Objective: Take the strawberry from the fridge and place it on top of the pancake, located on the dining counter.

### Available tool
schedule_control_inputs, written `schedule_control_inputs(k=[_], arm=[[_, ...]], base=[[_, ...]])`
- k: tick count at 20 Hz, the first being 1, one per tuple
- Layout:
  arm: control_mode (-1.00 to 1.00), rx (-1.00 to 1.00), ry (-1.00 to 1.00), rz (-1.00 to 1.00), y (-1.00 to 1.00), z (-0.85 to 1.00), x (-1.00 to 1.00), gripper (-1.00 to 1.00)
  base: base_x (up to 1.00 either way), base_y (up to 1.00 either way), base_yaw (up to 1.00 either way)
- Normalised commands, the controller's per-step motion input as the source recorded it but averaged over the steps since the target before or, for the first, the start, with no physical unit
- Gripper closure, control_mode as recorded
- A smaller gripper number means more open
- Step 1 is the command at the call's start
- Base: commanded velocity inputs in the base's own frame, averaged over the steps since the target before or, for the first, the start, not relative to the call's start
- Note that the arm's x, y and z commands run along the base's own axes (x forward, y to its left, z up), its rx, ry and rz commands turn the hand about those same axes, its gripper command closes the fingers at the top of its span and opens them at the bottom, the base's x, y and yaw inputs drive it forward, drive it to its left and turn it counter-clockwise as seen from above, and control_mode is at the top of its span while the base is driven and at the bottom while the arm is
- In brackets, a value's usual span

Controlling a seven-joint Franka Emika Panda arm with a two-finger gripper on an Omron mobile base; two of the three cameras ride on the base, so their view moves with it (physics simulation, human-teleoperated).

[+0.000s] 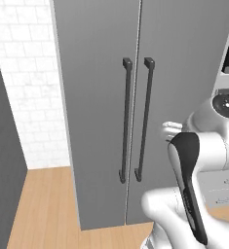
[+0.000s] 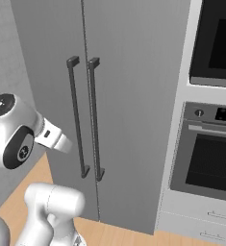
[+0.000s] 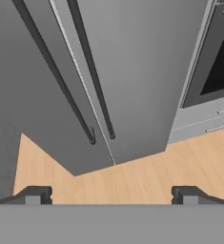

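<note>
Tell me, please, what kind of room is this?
Most likely a home kitchen: a tall grey two-door fridge with its doors shut, a built-in oven beside it, a white tiled wall and a light wood floor.

Light wood floor (image 1: 43,209) fills lower left of left base view and lower strip of hand view. Fridge (image 1: 135,107) stands directly on it, both doors closed. Oven cabinet (image 2: 201,211) stands on floor just beside fridge, lower right of right base view.
</note>
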Motion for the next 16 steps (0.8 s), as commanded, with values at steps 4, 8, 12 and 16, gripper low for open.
schedule_control_inputs(k=[4, 8, 12, 16], arm=[[-1.0, 0.0, 0.13, 0.02, -0.08, 0.0, 1.0, -1.0], [-1.0, 0.0, -0.01, 0.03, -0.02, 0.0, 1.0, -1.0], [-1.0, 0.0, -0.08, 0.04, 0.0, -0.02, 1.0, -1.0], [-1.0, 0.0, -0.01, 0.01, -0.01, -0.2, 0.95, -1.0]], base=[[0.0, 0.0, 0.0], [0.0, 0.0, 0.0], [0.0, 0.0, 0.0], [0.0, 0.0, 0.0]])
